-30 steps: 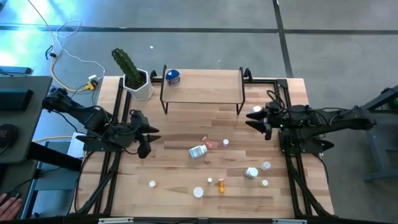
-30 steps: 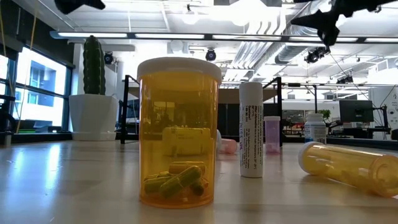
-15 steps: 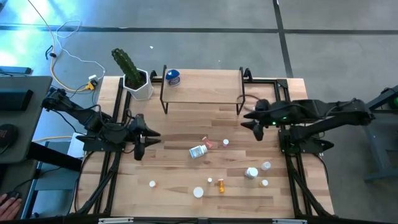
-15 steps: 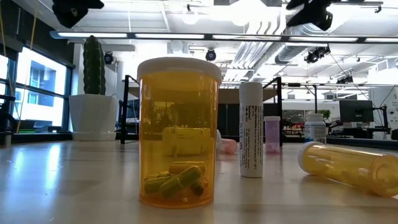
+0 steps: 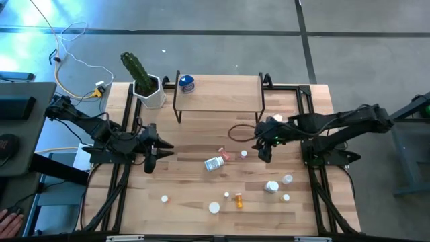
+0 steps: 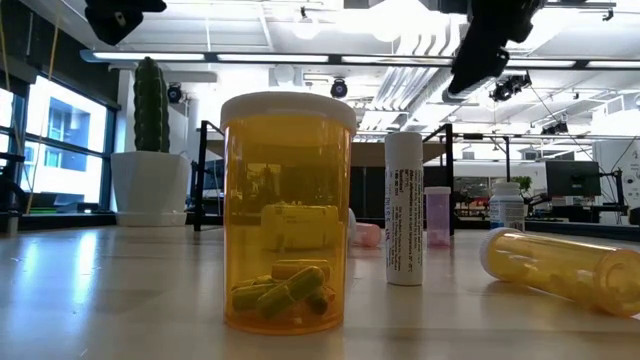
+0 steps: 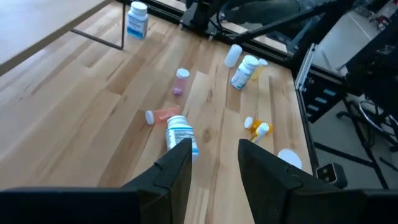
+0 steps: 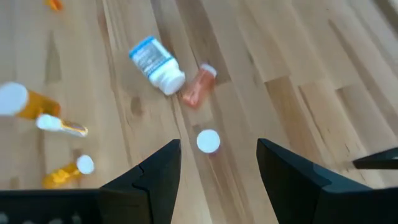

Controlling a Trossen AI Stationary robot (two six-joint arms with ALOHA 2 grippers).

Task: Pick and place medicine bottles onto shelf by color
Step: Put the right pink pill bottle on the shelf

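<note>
High view: your right gripper (image 5: 264, 142) sits over the tabletop (image 5: 201, 134) just in front of the shelf's (image 5: 218, 94) right legs, near a small white-capped vial (image 5: 243, 154); the left gripper (image 5: 151, 142) waits at the tabletop's left side. The shelf carries 1 blue bottle (image 5: 187, 83) at its left end, beside the cactus (image 5: 138, 72) in a white pot. The rest of the medicine bottles lie loose mid-table: a white-labelled one on its side (image 5: 214, 163), a pink one (image 5: 224, 156) next to it, more white and orange ones (image 5: 238, 199) nearer the front edge. Low view: an upright orange bottle (image 6: 287, 212) with capsules fills the foreground, a white tube (image 6: 404, 208) stands behind it, another orange bottle (image 6: 562, 266) lies on its side. Left wrist view: left gripper fingers (image 7: 179, 167) are spread apart, holding nothing, the labelled bottle (image 7: 181, 132) ahead of them. Right wrist view: right gripper fingers (image 8: 155, 173) are wide apart and empty, with the white-capped vial (image 8: 208, 140) between them on the tabletop below, the labelled bottle (image 8: 157, 65) and pink bottle (image 8: 198, 86) beyond.
</note>
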